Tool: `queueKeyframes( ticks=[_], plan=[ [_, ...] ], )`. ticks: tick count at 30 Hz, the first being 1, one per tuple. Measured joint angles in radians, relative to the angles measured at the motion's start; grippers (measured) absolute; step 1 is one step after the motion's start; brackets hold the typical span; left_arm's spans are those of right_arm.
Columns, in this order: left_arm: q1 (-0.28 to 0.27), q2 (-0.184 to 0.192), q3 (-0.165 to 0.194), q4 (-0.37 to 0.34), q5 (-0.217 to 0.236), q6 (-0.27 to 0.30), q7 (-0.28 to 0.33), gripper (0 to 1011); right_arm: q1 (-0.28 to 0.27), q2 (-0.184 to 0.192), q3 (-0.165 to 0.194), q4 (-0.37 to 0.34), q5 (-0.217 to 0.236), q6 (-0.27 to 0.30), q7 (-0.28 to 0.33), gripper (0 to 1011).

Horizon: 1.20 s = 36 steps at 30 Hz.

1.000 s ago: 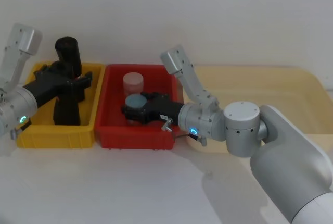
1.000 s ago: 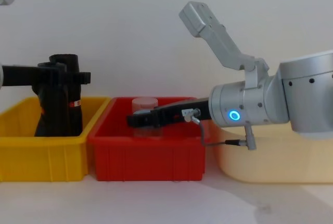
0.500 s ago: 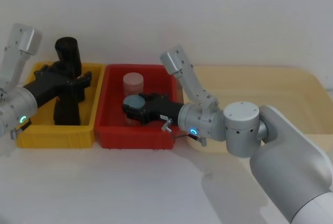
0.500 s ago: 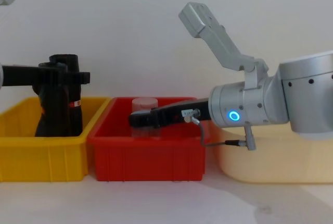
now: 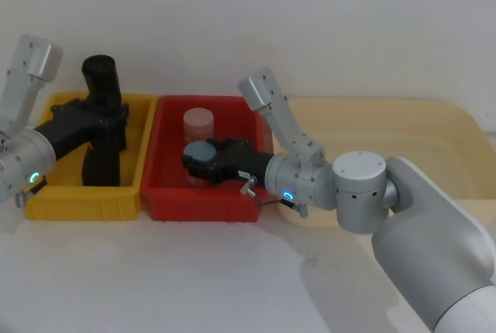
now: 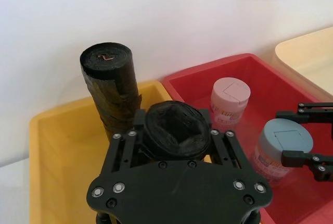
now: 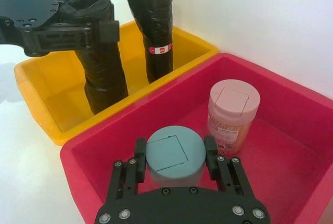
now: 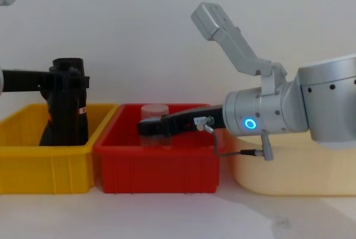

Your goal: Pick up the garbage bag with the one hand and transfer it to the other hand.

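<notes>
Two black rolls stand in the yellow bin (image 5: 77, 201) at the table's left edge. The garbage bag (image 7: 104, 73) is the plain one nearer the bin's middle, and the left end effector (image 5: 107, 118) is closing around its upper part. It looks light, firm as a roll yet slightly squashy and slick, so a snug hold high up should leave the lower length free for the right end effector (image 7: 174, 146). That one is closed on a blue-lidded jar (image 5: 201, 152) in the red bin (image 5: 201, 201). The right wrist view separates the rolls and shows the labelled roll (image 7: 156, 31)'s red-and-white band; from the head they overlap.
</notes>
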Motion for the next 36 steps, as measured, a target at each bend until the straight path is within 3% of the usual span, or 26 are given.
queueKeyframes(
  ticks=[4,13,36],
  plan=[
    [0.0,0.0,0.0,0.0,0.0,0.0,0.0,506,0.0,0.0,0.0,0.0,0.0,0.0,0.0,645],
    [0.0,0.0,0.0,0.0,0.0,0.0,0.0,439,0.0,0.0,0.0,0.001,0.0,0.0,0.0,645],
    [0.004,-0.003,-0.004,0.0,0.003,-0.011,-0.001,341,-0.005,0.008,0.001,-0.016,0.0,0.001,0.004,645]
  ],
)
